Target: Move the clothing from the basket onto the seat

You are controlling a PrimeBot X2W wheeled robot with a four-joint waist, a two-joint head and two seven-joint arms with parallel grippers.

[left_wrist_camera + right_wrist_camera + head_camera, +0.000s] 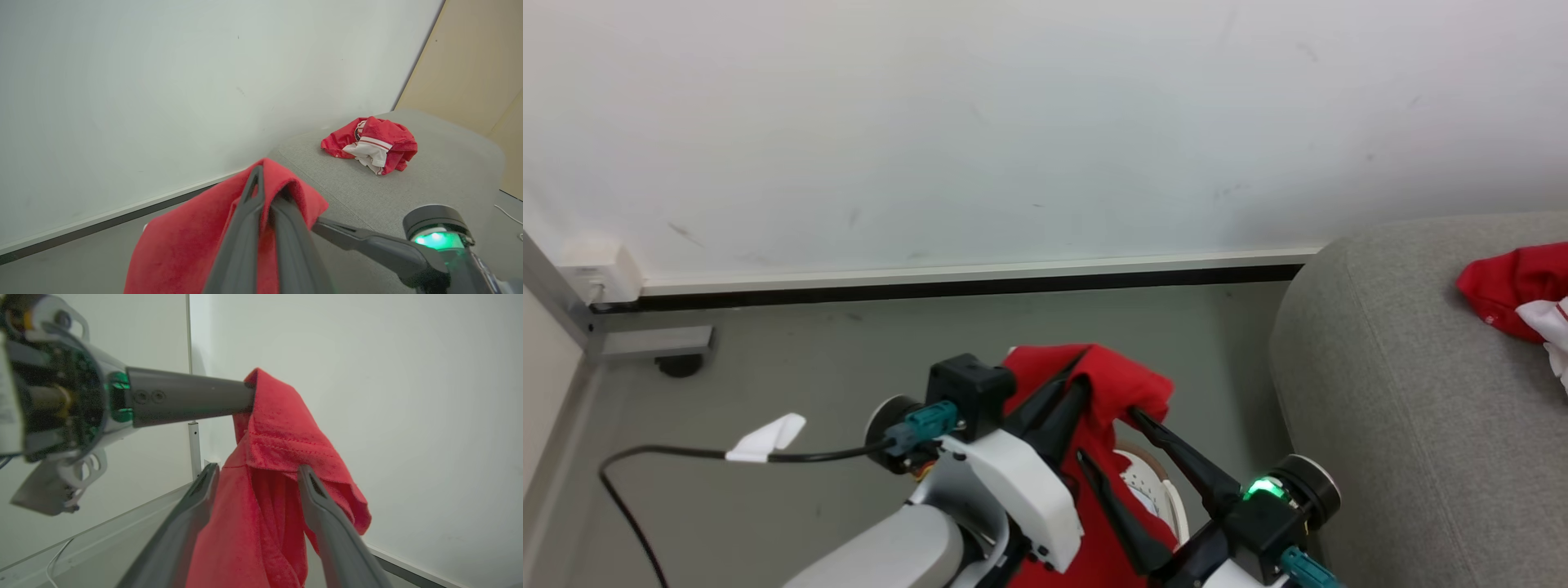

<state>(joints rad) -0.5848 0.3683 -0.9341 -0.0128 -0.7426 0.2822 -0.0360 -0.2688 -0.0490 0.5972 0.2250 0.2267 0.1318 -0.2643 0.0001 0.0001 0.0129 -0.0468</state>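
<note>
Clothing in closed left gripper

Only a sliver of the oval white perforated plastic basket shows; the rest lies behind the bright red soft garment and the right gripper. That garment's lower part runs off the bottom edge in every view. The left gripper's fingertips are partly buried in its fold. The crumpled red-and-white clothing pile on the light grey fabric sofa is cut by the head view's right edge.
</note>
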